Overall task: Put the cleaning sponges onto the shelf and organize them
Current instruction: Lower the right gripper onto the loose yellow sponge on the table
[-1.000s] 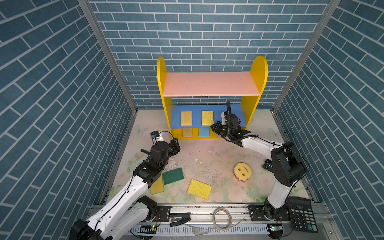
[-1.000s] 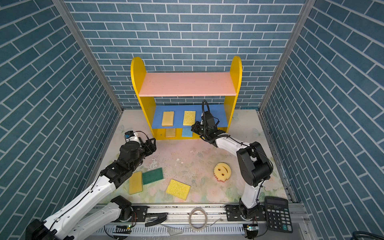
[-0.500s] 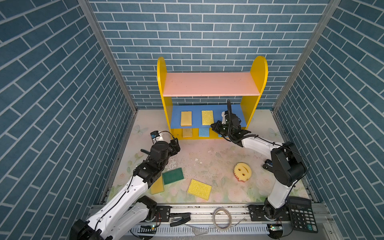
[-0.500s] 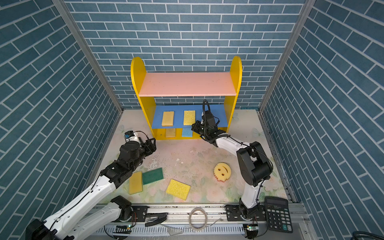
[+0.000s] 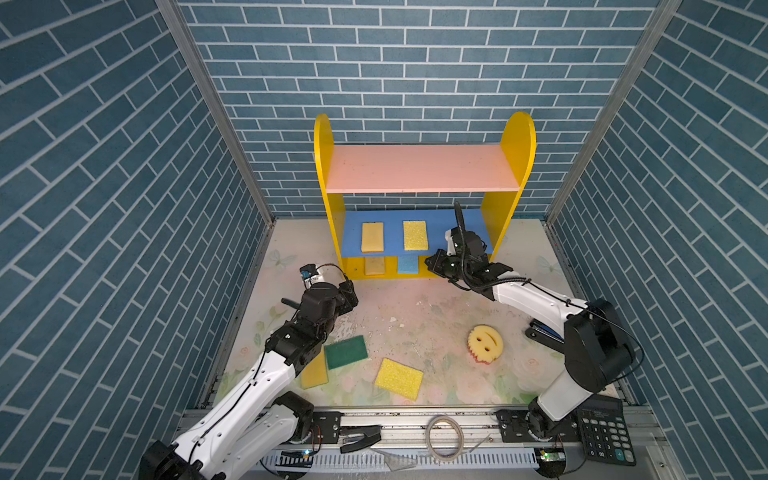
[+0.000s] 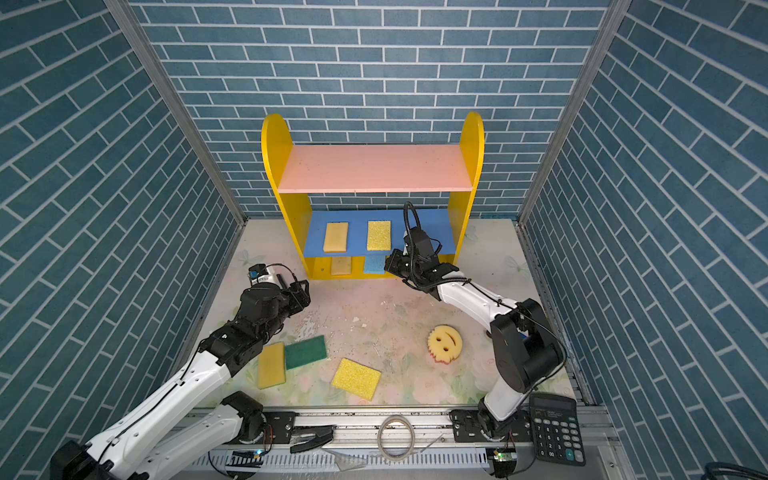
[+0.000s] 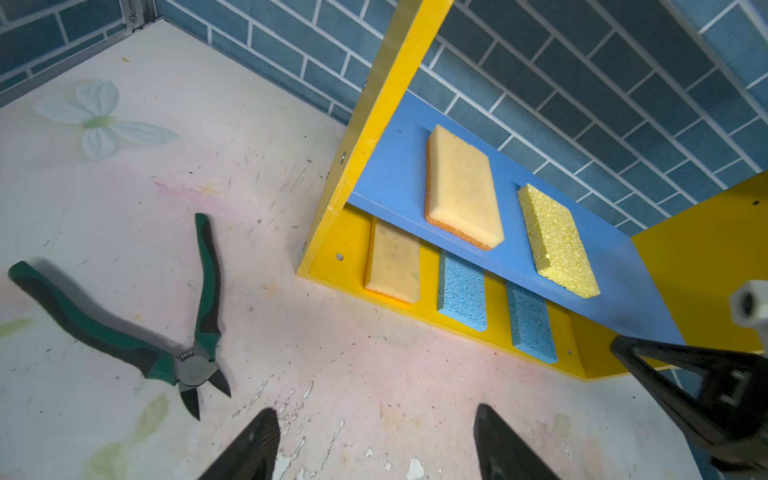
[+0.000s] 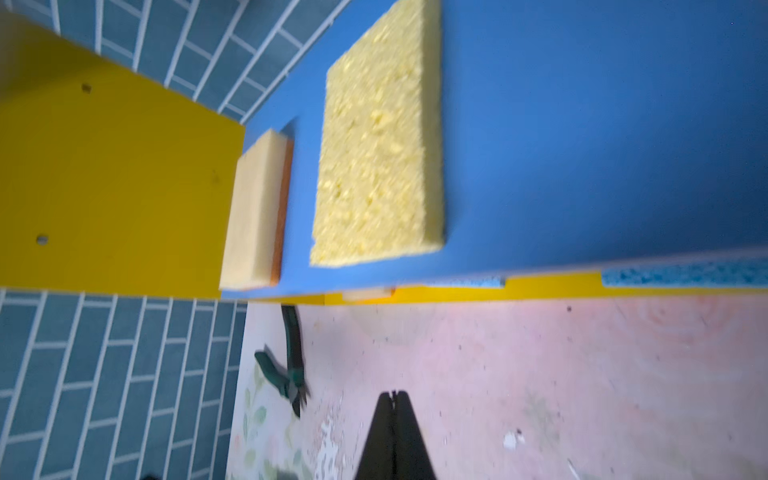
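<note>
Status check, imo roughly halfway: 5 sponges are on the shelf (image 5: 323,174), 4 are on the counter (image 5: 415,307).

The blue middle board (image 5: 440,220) has a tan sponge (image 5: 372,237) + a yellow porous sponge (image 5: 415,235), apart from each other, w/ free room to the right. The yellow base (image 7: 345,249) holds a second tan sponge (image 7: 392,266), a light blue sponge (image 7: 462,291) and another blue sponge (image 7: 532,324). The pink top board (image 5: 419,166) is bare.

On the counter: a green-topped sponge (image 5: 346,352), a plain yellow sponge (image 5: 314,374) right beside it and partly under the left arm, a loose porous sponge (image 5: 399,379), and the smiley sponge (image 5: 485,343) off on the right side.

The left gripper (image 7: 374,411) is spread wide w/ nothing in it, over bare counter near the shelf's left corner, w/ green pliers (image 7: 183,332) lying close by. The right gripper (image 8: 392,395) is pressed together, holding nothing, tip just in front of the base.

What could go wrong, imo:
- The right arm is v close to the blue board's front edge. If it swings w/o backing out first, it could clip the board and shove the shelf or knock sponges off.
- The left arm hangs over the plain yellow sponge, so a low reach could drag it or the green one.
- Foam squishes, so an off-centre pinch could pop free.
- The pliers could get nudged into the base.
</note>
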